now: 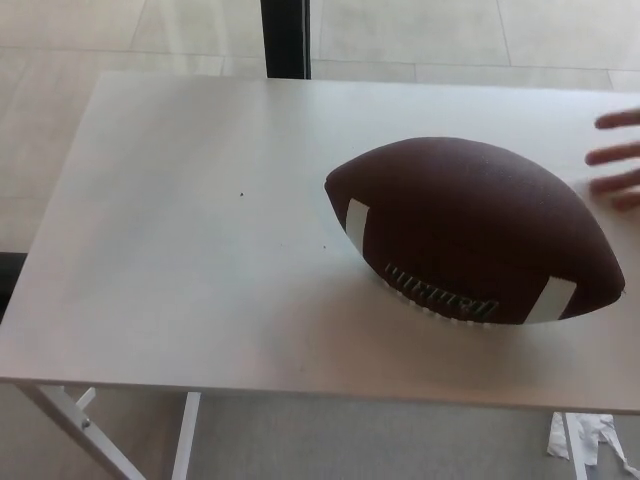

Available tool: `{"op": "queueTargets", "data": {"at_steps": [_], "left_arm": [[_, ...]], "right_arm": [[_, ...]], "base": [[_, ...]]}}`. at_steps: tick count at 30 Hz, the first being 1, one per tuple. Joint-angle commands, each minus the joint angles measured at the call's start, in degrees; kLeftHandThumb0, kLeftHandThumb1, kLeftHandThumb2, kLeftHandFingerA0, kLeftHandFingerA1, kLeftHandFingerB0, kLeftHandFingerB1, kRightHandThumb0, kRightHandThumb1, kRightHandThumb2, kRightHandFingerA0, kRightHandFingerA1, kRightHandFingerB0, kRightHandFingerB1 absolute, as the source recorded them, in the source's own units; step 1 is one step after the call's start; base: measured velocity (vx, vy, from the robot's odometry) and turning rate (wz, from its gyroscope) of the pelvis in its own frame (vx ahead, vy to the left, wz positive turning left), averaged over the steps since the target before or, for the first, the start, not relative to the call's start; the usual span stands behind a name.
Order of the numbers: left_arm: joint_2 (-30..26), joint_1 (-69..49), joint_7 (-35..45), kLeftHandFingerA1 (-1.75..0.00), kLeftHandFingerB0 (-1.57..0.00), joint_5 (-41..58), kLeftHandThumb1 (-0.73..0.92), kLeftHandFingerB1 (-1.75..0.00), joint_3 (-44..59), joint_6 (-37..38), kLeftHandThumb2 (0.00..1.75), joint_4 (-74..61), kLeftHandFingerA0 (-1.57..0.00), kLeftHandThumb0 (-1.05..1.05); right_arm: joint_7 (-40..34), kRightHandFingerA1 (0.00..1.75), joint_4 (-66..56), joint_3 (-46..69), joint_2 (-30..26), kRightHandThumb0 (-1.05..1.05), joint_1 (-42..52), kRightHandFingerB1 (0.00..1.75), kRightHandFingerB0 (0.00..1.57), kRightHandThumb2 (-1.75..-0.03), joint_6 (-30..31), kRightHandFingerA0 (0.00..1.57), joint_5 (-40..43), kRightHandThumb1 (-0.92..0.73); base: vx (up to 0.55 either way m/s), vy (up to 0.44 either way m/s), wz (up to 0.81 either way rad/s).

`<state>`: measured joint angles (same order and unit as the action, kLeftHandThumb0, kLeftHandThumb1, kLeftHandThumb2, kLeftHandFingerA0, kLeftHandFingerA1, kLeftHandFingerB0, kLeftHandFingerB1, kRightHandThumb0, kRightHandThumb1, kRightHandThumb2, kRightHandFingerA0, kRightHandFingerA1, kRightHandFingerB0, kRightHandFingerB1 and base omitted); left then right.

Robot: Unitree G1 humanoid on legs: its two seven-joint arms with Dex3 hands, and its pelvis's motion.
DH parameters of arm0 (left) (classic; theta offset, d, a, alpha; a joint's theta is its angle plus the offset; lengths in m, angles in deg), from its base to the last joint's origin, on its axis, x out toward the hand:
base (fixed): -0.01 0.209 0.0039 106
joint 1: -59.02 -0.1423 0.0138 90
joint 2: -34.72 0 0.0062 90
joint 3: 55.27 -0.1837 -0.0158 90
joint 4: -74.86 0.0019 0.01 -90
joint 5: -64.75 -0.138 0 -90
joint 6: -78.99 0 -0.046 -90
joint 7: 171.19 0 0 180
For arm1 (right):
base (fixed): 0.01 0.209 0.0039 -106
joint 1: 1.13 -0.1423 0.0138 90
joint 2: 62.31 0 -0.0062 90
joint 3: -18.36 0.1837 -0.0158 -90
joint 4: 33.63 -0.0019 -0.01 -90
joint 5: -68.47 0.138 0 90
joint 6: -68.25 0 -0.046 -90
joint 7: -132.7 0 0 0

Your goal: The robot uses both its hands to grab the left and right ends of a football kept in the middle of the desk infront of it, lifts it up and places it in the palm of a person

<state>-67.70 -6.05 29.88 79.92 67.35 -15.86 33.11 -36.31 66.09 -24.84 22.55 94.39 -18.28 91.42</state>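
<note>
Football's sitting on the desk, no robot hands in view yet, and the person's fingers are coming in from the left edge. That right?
Not quite: the person's fingers come in at the right edge of the head view, not the left. The rest holds: the football rests on the desk and neither robot hand shows.
</note>
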Motion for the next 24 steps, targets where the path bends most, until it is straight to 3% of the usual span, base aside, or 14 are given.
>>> {"op": "queueTargets", "data": {"at_steps": [1, 3, 4, 5, 6, 7, 9, 10, 12, 15, 16, 20, 21, 24], "left_arm": [[1.58, 6.08, 0.23, -0.60, -0.24, 6.45, 0.92, -0.39, -11.87, -23.66, 0.73, -35.73, -0.41, -0.88], [2.81, 6.45, -0.53, -0.59, -0.24, 6.44, 0.92, -0.39, -12.62, -24.45, 0.73, -36.69, -0.42, -0.87], [3.38, 6.43, -0.34, -0.62, -0.20, 5.88, 0.79, -0.43, -13.48, -24.20, 0.90, -36.80, -0.43, -0.91], [4.78, 6.21, -0.14, -0.60, -0.26, 4.88, 0.92, -0.40, -15.24, -23.75, 0.71, -37.20, -0.44, -0.88], [5.73, 5.76, -0.28, -0.60, -0.24, 4.48, 0.92, -0.39, -16.20, -23.60, 0.74, -37.74, -0.45, -0.86], [6.37, 5.47, -0.37, -0.60, -0.26, 4.20, 0.92, -0.39, -16.92, -23.65, 0.73, -38.06, -0.46, -0.86], [7.80, 4.82, -0.59, -0.60, -0.26, 3.60, 0.92, -0.39, -18.47, -23.92, 0.73, -38.64, -0.47, -0.86], [9.10, 4.56, -0.94, -0.63, -0.28, 3.42, 0.92, -0.42, -19.51, -24.16, 0.73, -38.95, -0.49, -0.86], [10.40, 3.98, -1.36, -0.64, -0.29, 3.16, 0.92, -0.43, -20.69, -24.45, 0.72, -39.64, -0.49, -0.86], [12.95, 2.78, -1.95, -0.64, -0.27, 1.51, 0.92, -0.42, -23.50, -23.90, 0.76, -39.31, -0.52, -0.90], [13.67, 2.73, -1.88, -0.66, -0.25, 0.79, 0.77, -0.52, -24.47, -23.37, 1.14, -38.36, -0.46, -0.85], [16.89, 2.78, -2.93, -0.61, -0.30, 0.68, 0.92, -0.40, -25.78, -22.41, 0.76, -35.01, -0.50, -0.86], [17.86, 2.86, -3.47, -0.67, -0.26, 0.22, 0.77, -0.52, -26.38, -21.91, 1.16, -34.07, -0.49, -0.88], [19.88, 3.05, -4.46, -0.67, -0.27, -0.63, 0.77, -0.52, -27.68, -20.73, 1.16, -32.32, -0.48, -0.88]], "right_arm": [[-12.72, 0.39, -25.49, -14.02, 12.22, -0.95, -2.93, 0.30, 0.27, -0.69, 17.21, 0.48, 6.38, -0.91], [-12.58, 0.39, -26.20, -15.63, 13.04, -0.95, -3.64, 0.30, 0.27, -0.68, 18.05, 0.46, 6.17, -0.92], [-12.73, 0.51, -26.28, -16.30, 13.41, -1.02, -3.77, 0.42, 0.21, -1.15, 18.65, 0.44, 5.85, -0.81], [-12.42, 0.44, -25.89, -17.48, 14.14, -0.95, -3.78, 0.30, 0.28, -0.69, 19.30, 0.51, 5.13, -0.92], [-12.55, 0.42, -25.61, -17.71, 14.79, -0.96, -3.71, 0.30, 0.29, -0.68, 19.74, 0.51, 5.12, -0.91], [-12.76, 0.54, -25.50, -17.96, 15.25, -0.90, -3.61, 0.44, 0.20, -1.13, 19.95, 0.43, 4.81, -0.73], [-13.22, 0.43, -25.76, -18.83, 16.40, -0.92, -3.04, 0.30, 0.28, -0.70, 19.92, 0.50, 3.40, -0.92], [-13.03, 0.54, -24.97, -19.54, 17.29, -0.87, -2.57, 0.44, 0.21, -1.12, 19.16, 0.41, 2.49, -0.74], [-13.04, 0.43, -24.43, -20.45, 18.25, -0.92, -2.16, 0.30, 0.27, -0.72, 18.98, 0.47, 1.54, -0.92], [-12.82, 0.54, -22.53, -20.72, 20.34, -0.99, -1.03, 0.43, 0.20, -1.15, 18.19, 0.44, 1.63, -0.82], [-13.58, 0.52, -22.13, -20.70, 21.18, -0.89, -0.84, 0.42, 0.15, -1.13, 18.43, 0.38, 1.56, -0.74], [-16.41, 0.44, -23.10, -21.11, 24.32, -0.93, -0.50, 0.30, 0.29, -0.68, 19.92, 0.53, 1.54, -0.92], [-16.88, 0.42, -23.52, -21.60, 25.22, -0.91, -0.41, 0.30, 0.29, -0.68, 20.29, 0.52, 1.50, -0.91], [-17.75, 0.41, -24.53, -22.89, 27.22, -0.92, -0.10, 0.30, 0.29, -0.68, 20.85, 0.53, 0.83, -0.91]], "base": [[0.00, 0.000, 0.00], [0.00, 0.000, 0.00], [0.00, 0.000, 0.00], [0.00, 0.000, 0.00], [0.00, 0.000, 0.00], [0.00, 0.000, 0.00], [0.00, 0.000, 0.00], [0.00, 0.000, 0.00], [0.00, 0.000, 0.00], [0.00, 0.000, 0.00], [0.00, 0.000, 0.00], [0.00, 0.000, 0.00], [0.00, 0.000, 0.00], [0.00, 0.000, 0.00]]}}
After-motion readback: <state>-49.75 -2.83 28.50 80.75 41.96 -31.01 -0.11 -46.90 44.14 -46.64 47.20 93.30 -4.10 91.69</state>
